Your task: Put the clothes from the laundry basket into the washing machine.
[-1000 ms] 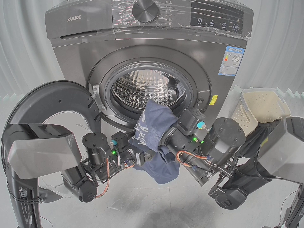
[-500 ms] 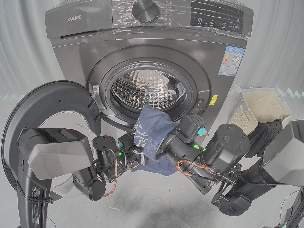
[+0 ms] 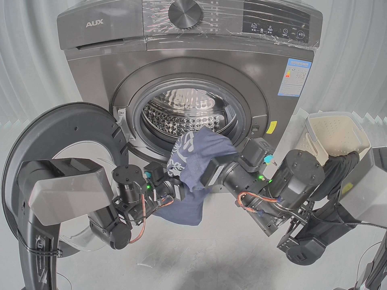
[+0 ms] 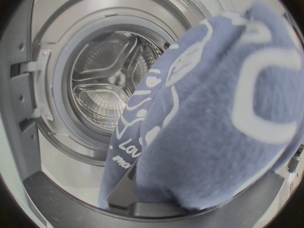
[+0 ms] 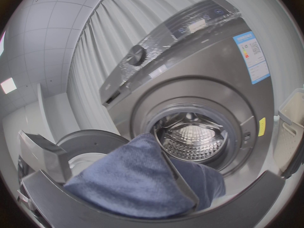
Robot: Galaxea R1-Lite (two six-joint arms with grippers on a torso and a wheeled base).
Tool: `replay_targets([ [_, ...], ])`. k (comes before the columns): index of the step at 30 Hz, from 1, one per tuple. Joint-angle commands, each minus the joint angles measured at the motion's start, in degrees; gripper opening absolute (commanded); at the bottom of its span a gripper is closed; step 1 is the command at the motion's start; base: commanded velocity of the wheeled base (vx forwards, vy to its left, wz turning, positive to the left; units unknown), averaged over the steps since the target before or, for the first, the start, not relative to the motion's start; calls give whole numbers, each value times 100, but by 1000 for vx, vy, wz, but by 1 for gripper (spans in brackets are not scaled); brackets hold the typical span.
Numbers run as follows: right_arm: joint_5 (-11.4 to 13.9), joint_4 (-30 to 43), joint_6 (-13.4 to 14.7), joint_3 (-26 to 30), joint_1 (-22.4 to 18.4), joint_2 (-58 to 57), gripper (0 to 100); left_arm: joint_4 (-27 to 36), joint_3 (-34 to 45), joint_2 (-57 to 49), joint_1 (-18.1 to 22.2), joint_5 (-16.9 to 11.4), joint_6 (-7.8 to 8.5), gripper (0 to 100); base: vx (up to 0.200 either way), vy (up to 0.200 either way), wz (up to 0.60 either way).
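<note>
The blue garment (image 3: 201,154) drapes over both my jaws at the near lip of the drum (image 3: 181,105), so I cannot tell how far they close. Its hanging tail could miss the opening and pull it to the floor (image 3: 201,254).

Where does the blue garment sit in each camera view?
Head view: blue garment at centre, just below the drum opening.
Left wrist view: blue garment close up, beside the drum opening.
Right wrist view: blue garment in the foreground, before the drum opening.
Shared landmark: the drum opening.
</note>
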Motion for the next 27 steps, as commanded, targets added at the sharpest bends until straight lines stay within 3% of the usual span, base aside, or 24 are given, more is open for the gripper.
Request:
replay_targets([
  [1,6,11,21,355,-457,34,0,-32,315,-621,172,29,-83,0,0,0,0],
  [9,6,3,74,865,-519,219,0,-32,1071,-1535,154,20,-364,0,0,0,0],
  [20,6,-112,74,1138,-53,562,0,-23,1757,-2643,75,11,-399,0,0,0,0],
  [27,6,-120,83,1094,-26,632,0,-15,1977,-3030,93,-6,-408,0,0,0,0],
])
